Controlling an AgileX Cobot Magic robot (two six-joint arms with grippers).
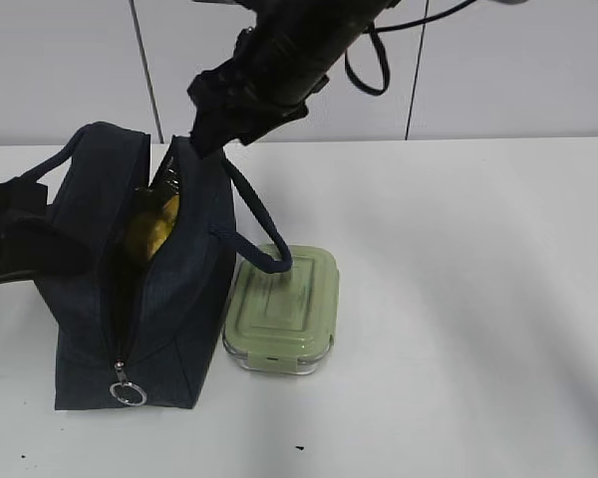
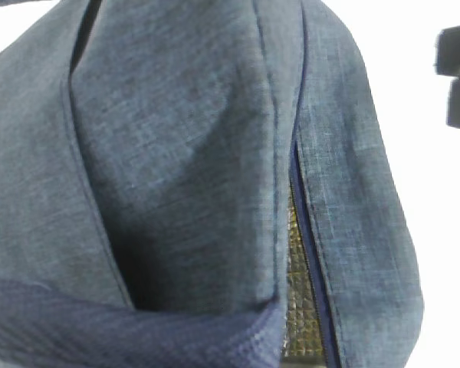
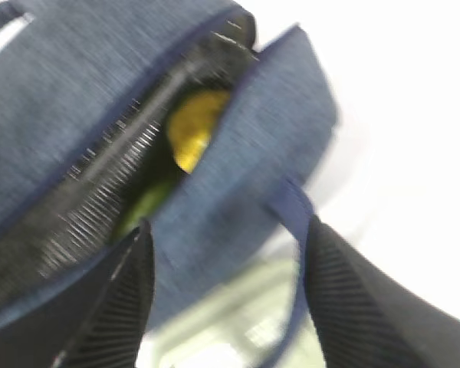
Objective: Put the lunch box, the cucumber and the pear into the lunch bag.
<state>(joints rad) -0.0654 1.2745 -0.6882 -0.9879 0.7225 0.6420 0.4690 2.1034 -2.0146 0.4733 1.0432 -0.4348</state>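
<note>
The navy lunch bag [image 1: 145,289] stands at the left of the table with its top zipper open. The yellow pear [image 1: 157,231] lies inside it. In the right wrist view the pear [image 3: 192,130] shows beside the green cucumber [image 3: 142,205] in the bag. The lunch box [image 1: 284,309] with its sage-green lid sits on the table against the bag's right side, under a loop handle [image 1: 259,224]. My right gripper [image 3: 228,230] is open above the bag's right wall at the far end [image 1: 204,129]. My left gripper [image 1: 15,239] is against the bag's left side; its jaws are hidden.
The bag's silver ring pull [image 1: 128,394] hangs at the near end of the zipper. The silver lining [image 2: 300,307] shows through the opening. White table [image 1: 478,299] stretches to the right, with a wall behind it.
</note>
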